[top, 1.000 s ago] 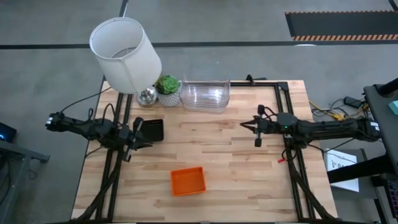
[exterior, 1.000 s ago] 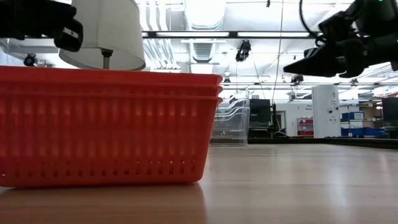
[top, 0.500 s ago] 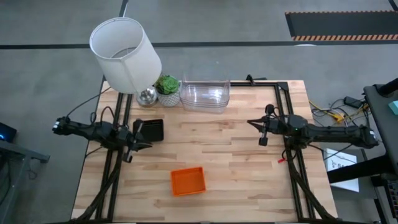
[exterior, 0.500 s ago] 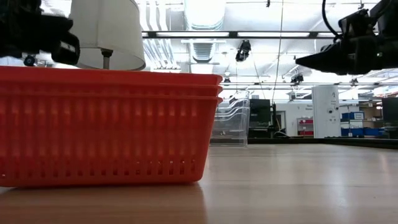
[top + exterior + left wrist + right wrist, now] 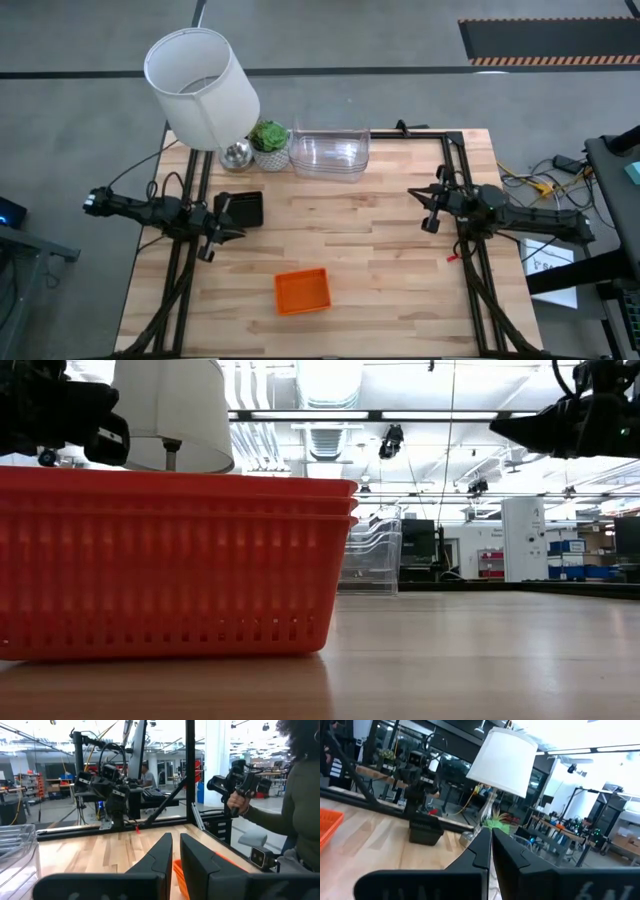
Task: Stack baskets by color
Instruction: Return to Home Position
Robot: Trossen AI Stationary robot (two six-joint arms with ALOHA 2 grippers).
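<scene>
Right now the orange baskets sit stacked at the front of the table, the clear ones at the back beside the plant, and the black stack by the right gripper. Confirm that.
One thing is wrong: the black stack sits by the left gripper, not the right gripper, as the high view shows. The orange baskets and clear ones beside the plant are as stated.

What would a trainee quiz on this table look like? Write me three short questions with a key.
1. True or false: the red stack sits nearer the front edge than the clear stack.
2. Which stack lies beside the left end effector? A) clear B) black C) red
3. Fill in: the plant stands between the lamp and the ____ stack.

Key: 1 true; 2 B, the black stack; 3 clear.
</scene>
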